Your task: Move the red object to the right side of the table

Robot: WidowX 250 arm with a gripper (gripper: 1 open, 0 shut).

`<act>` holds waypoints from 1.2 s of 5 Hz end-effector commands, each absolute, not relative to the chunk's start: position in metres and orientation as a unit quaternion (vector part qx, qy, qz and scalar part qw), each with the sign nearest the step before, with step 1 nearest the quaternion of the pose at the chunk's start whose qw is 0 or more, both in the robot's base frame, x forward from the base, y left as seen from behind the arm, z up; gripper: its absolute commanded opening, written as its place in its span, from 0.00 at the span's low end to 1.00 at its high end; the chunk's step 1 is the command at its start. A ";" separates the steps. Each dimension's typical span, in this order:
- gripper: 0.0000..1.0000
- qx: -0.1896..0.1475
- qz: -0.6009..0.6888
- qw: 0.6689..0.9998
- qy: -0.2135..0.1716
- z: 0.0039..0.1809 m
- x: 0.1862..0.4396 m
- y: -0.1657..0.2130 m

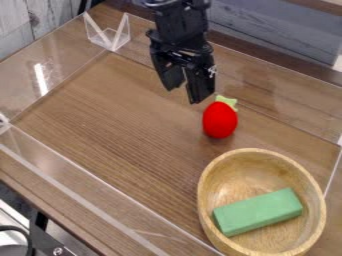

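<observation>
Your gripper [186, 87] hangs with jaws released, holding nothing. The red object [219, 118] lies on the table [107, 130] just beside the fingertips, outside the jaws, toward the right edge.

The arm is black throughout, a blocky wrist housing narrowing into the gripper [186, 88]. Its two jaws are thick, flat black slabs with squared ends. Apart from a small white mark on the wrist, no markings or cables can be made out.
</observation>
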State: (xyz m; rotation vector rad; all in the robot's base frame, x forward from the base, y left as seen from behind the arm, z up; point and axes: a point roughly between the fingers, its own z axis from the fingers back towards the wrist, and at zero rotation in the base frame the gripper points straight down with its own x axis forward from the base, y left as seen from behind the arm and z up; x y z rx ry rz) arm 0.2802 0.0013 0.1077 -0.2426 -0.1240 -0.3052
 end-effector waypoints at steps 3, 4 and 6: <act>1.00 -0.109 -0.131 0.980 -0.102 0.120 0.287 -0.006; 1.00 -0.104 -0.134 0.980 -0.100 0.115 0.278 0.005; 1.00 -0.067 -0.119 0.985 -0.105 0.113 0.263 0.051</act>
